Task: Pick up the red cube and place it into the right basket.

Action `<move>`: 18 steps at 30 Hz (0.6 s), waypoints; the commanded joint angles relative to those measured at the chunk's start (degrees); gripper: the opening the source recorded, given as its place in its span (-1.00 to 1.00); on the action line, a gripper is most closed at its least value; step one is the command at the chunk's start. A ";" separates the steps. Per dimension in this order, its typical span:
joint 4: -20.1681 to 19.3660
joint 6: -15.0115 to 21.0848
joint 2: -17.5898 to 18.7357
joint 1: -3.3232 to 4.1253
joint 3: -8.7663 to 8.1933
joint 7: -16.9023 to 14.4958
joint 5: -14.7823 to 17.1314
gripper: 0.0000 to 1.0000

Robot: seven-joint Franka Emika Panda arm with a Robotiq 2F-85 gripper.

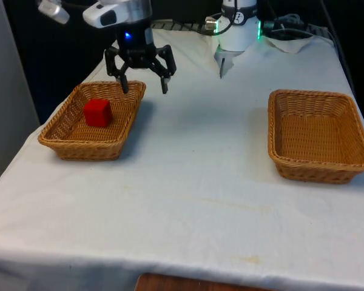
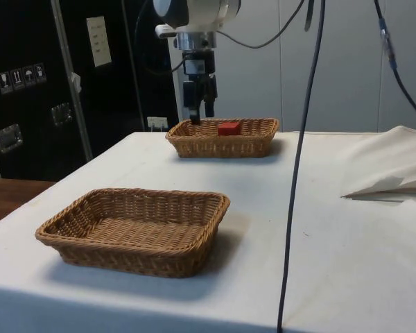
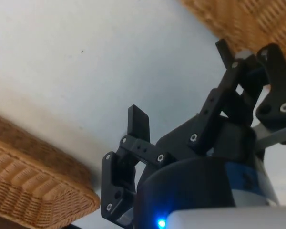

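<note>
Surface: a table under a white cloth (image 1: 194,182), wrinkled towards its far end, with faint yellowish stains near the near edge in the front view.
Background: dark cabinets (image 2: 28,83) stand behind the table in the side view, with pale wall panels beside them.
Claw: the black two-finger gripper (image 1: 143,83) hangs from the white arm (image 2: 194,10) with its fingers spread wide and nothing between them; it points down at the table.
Claw's place: in the front view it is above the far corner of the basket on the front view's left, with one fingertip over that basket's rim and the other over bare cloth beside it. In the side view it hangs just above the far basket's end.
Claw from the wrist: the gripper (image 3: 190,83) shows both fingers well apart, with white cloth between them and wicker at two corners.
Red cube: the red cube (image 1: 97,113) sits on the floor of the basket on the front view's left, near its middle, apart from the fingertips; in the side view the red cube (image 2: 228,127) peeks over the wicker wall.
Left basket: the left basket (image 1: 60,142) is brown wicker, rectangular, shallow.
Right basket: the right basket (image 1: 318,167) is the same make, well apart on the front view's right, holding nothing; in the side view it is the near one (image 2: 135,260).
Cable: a dark cable (image 2: 298,173) hangs across the side view.
</note>
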 commanded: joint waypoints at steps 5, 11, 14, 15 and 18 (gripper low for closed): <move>-0.92 0.74 -1.49 0.46 1.15 0.97 -0.97 1.00; -3.15 2.98 -4.01 1.66 2.86 2.81 -2.81 1.00; -2.98 2.41 -4.24 0.74 4.07 2.64 -2.92 1.00; -3.84 3.50 -4.76 1.60 3.90 3.21 -3.38 1.00; -4.53 3.95 -5.56 1.55 5.16 3.32 -3.67 1.00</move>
